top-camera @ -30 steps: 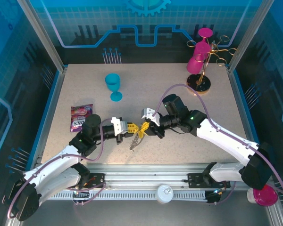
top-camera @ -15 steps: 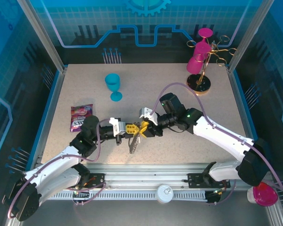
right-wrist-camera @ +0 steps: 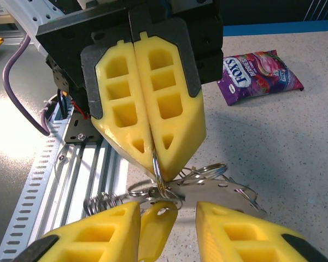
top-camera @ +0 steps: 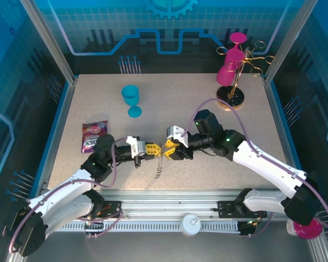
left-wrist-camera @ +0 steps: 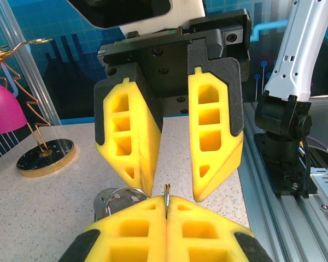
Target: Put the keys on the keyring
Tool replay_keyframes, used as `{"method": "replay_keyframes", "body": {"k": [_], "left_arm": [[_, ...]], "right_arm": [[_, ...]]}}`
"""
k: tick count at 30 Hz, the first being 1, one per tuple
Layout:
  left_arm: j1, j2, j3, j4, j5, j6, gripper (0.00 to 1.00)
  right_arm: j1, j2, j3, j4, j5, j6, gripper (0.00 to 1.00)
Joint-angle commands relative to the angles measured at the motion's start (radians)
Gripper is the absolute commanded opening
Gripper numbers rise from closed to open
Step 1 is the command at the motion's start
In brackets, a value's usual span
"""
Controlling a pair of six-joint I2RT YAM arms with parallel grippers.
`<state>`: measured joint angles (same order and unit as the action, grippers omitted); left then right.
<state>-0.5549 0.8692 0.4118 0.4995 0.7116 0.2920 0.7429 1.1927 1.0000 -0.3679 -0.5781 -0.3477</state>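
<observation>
My left gripper (top-camera: 153, 148) (left-wrist-camera: 167, 206) is shut on the keyring's thin metal ring (left-wrist-camera: 167, 195) (right-wrist-camera: 157, 164), held edge-up at its fingertips. Straight opposite, my right gripper (top-camera: 170, 148) (right-wrist-camera: 167, 212) is open, one finger on each side of the ring. A key's yellow head (right-wrist-camera: 156, 229) hangs from the ring between the right fingers, against the left one and clear of the other. More silver rings and a flat metal piece (right-wrist-camera: 224, 192) dangle there. A metal coil (top-camera: 159, 166) hangs down above the table. The keyring's strap is hidden.
A blue goblet (top-camera: 132, 100) stands at the back left and a purple candy packet (top-camera: 94, 135) (right-wrist-camera: 259, 68) lies at the left. The gold wire stand (top-camera: 233, 82) (left-wrist-camera: 41, 155) with pink cups is at the back right. The metal rail (top-camera: 169, 210) runs along the front edge of the table.
My right gripper has opened off the yellow key and sits slightly further right. The coil now hangs straight down. The left gripper stays shut on the ring.
</observation>
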Motion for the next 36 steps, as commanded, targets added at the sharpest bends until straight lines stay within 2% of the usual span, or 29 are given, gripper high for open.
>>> {"method": "replay_keyframes", "body": {"k": [1, 6, 9, 17, 20, 23, 28, 29, 32, 36], "left_arm": [[-0.005, -0.009, 0.002, 0.024, 0.002, 0.018, 0.00], [-0.005, -0.008, 0.003, 0.020, 0.005, 0.019, 0.00], [-0.004, -0.007, 0.003, 0.020, 0.005, 0.021, 0.00], [-0.005, -0.007, 0.005, 0.007, -0.004, 0.022, 0.00], [-0.004, 0.001, 0.023, -0.073, -0.027, 0.062, 0.01], [-0.006, 0.013, 0.062, -0.220, -0.052, 0.137, 0.08], [-0.005, 0.025, 0.092, -0.308, -0.078, 0.187, 0.21], [-0.005, 0.027, 0.098, -0.329, -0.081, 0.203, 0.20], [-0.005, 0.027, 0.119, -0.391, -0.086, 0.246, 0.10], [-0.005, 0.022, 0.120, -0.386, -0.086, 0.243, 0.12]], "right_arm": [[-0.005, 0.009, 0.001, 0.051, -0.026, -0.005, 0.32], [0.001, 0.024, 0.001, 0.091, -0.024, 0.009, 0.32], [0.003, 0.030, 0.002, 0.096, -0.025, 0.009, 0.28], [0.007, 0.030, 0.005, 0.084, -0.020, 0.002, 0.00], [0.009, 0.034, 0.032, 0.032, -0.008, -0.028, 0.00], [0.012, 0.051, 0.085, -0.063, 0.013, -0.075, 0.00], [0.035, 0.100, 0.167, -0.218, 0.056, -0.147, 0.00], [0.038, 0.105, 0.175, -0.228, 0.057, -0.152, 0.00], [0.046, 0.118, 0.191, -0.240, 0.055, -0.157, 0.00], [0.064, 0.150, 0.221, -0.274, 0.079, -0.176, 0.00]]}}
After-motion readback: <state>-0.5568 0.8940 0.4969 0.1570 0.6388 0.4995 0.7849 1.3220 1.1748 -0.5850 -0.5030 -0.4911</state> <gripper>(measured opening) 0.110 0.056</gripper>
